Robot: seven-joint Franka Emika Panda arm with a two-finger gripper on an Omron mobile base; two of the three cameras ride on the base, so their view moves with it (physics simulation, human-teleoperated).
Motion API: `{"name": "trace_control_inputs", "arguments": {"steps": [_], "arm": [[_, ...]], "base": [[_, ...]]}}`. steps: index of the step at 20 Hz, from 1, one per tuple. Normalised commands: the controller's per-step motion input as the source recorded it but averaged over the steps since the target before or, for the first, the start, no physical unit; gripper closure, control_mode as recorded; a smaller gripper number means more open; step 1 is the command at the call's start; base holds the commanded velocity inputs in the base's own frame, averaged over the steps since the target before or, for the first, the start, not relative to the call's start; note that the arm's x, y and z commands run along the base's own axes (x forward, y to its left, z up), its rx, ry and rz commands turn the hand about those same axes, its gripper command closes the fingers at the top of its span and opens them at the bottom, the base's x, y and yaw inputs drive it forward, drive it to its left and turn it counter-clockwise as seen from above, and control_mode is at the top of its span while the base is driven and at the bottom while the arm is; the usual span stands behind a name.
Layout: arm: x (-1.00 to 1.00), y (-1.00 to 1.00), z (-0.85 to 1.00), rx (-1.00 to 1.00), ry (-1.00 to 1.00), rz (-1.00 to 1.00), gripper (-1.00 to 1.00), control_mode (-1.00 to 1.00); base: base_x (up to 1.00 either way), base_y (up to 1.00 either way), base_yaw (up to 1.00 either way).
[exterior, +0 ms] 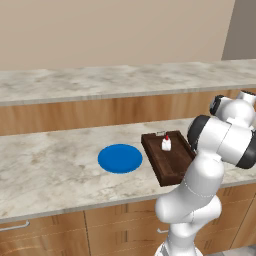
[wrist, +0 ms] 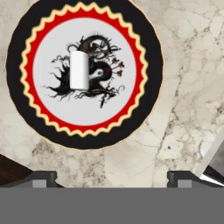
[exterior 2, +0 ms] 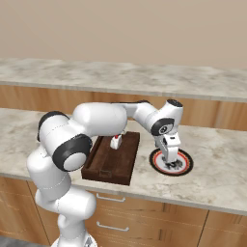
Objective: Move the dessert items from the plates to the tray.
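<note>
Right base view: hand (exterior 2: 171,164) points down, fingers spread wide, above the ringed plate (exterior 2: 185,166).

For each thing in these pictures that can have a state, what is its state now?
Hand: open, holds nothing, above the ringed plate.
Red-topped cake: upright in the tray.
Pale lump: lies on the ringed plate.
Ringed plate: carries the pale lump.
Blue plate: bare.
Tray: holds the cake.

Even, soft rendered light, faint shadows, no glare; edges slightly blocky, everything in focus.
</note>
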Motion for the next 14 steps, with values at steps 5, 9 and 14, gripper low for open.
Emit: {"name": "trace_control_inputs", "arguments": {"steps": [5, 9, 14], "arm": [[0.01, -0.13, -0.15, 0.00, 0.03, 0.00, -1.00, -1.00], [0.08, -0.12, -0.19, 0.00, 0.01, 0.00, -1.00, -1.00], [0.21, -0.11, -0.18, 0.00, 0.03, 0.00, -1.00, -1.00]], "base": [[0.00, 0.00, 0.00], [0.00, 0.00, 0.00], [0.00, 0.00, 0.00]]}}
